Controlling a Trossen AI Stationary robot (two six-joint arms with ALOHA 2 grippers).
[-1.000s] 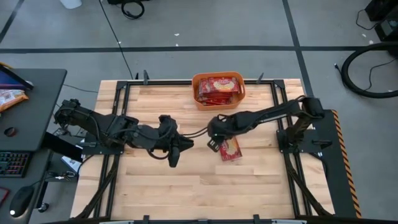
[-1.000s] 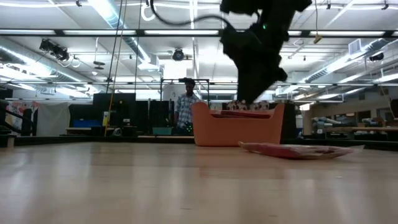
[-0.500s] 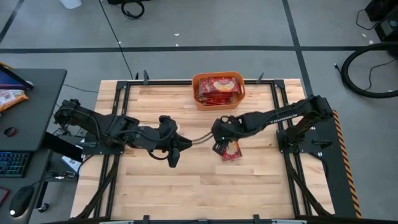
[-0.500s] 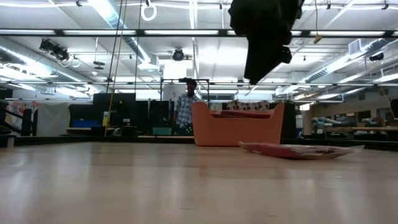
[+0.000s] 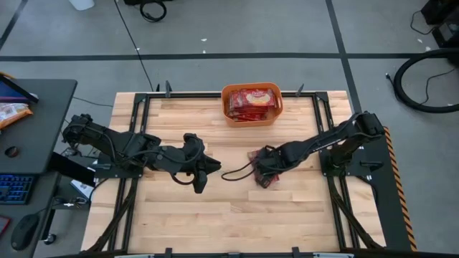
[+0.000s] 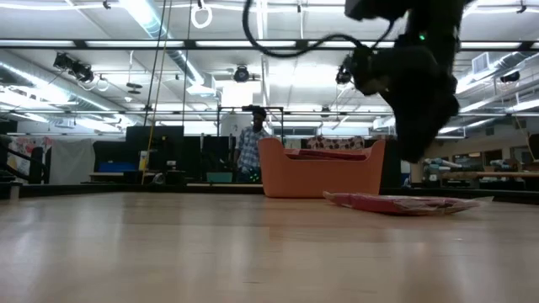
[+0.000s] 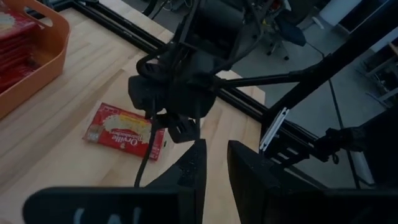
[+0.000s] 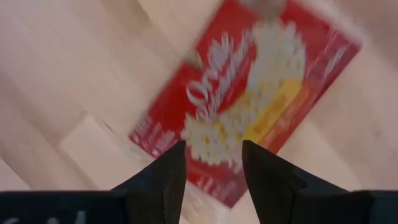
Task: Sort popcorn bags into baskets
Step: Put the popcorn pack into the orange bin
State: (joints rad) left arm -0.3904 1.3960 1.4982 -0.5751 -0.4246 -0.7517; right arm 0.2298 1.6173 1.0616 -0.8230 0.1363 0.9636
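One red popcorn bag (image 8: pixel 249 118) with a cream-yellow label lies flat on the wooden table; it also shows in the high view (image 5: pixel 270 181), the low view (image 6: pixel 404 202) and the left wrist view (image 7: pixel 121 130). My right gripper (image 8: pixel 212 165) is open and hovers right above this bag, fingers pointing down, clear of it in the low view (image 6: pixel 414 151). The orange basket (image 5: pixel 228 92) at the table's far edge holds several red bags (image 5: pixel 252 102). My left gripper (image 5: pixel 201 180) waits open left of the middle, touching nothing.
Black frame rails (image 5: pixel 136 122) run along the table's edges. A dark cable (image 5: pixel 233 174) loops between the two grippers. A desk with a keyboard (image 5: pixel 14 188) stands left of the table. A person (image 6: pixel 250 151) stands far behind the table in the room.
My right gripper has gone down and toward the table's near right, from the bag's far-left end to a place over the bag's middle. The bag has stayed flat where it was.
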